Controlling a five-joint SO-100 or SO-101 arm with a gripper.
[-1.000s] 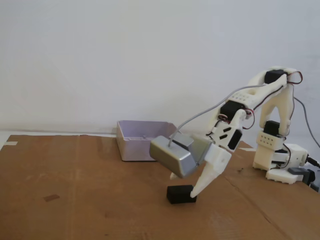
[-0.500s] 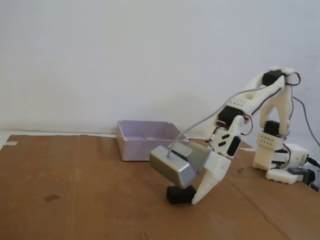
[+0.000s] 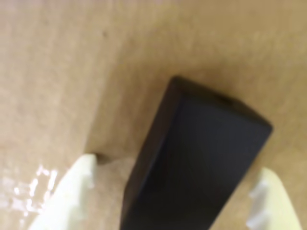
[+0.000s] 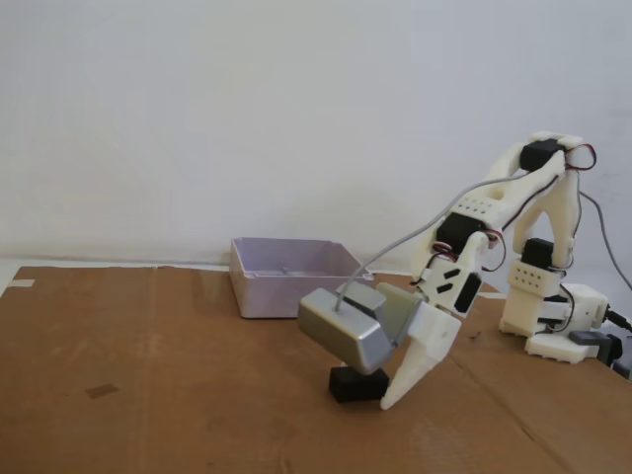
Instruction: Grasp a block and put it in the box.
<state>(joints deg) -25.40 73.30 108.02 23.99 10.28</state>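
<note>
In the wrist view the black block (image 3: 196, 158) lies on the brown cardboard and fills the middle of the picture. My gripper (image 3: 172, 189) is open and straddles it: one white fingertip (image 3: 79, 179) stands clear of its left side, the other (image 3: 266, 196) sits close to its right side. In the fixed view the gripper (image 4: 373, 391) is down at the cardboard over the block (image 4: 348, 386), whose upper part is hidden by the silver camera module. The pale lilac box (image 4: 272, 288) stands behind and to the left, apart from the gripper.
The silver-grey camera module (image 4: 344, 331) hangs on the wrist, with a grey cable arching up to the arm. The arm's white base (image 4: 558, 321) stands at the right. A cardboard sheet (image 4: 148, 395) covers the table, with a seam (image 4: 513, 410) running toward the front right.
The gripper is still down over the block, and the fingers still stand on either side of it. The camera module hides more of the block. Block and box have not moved.
</note>
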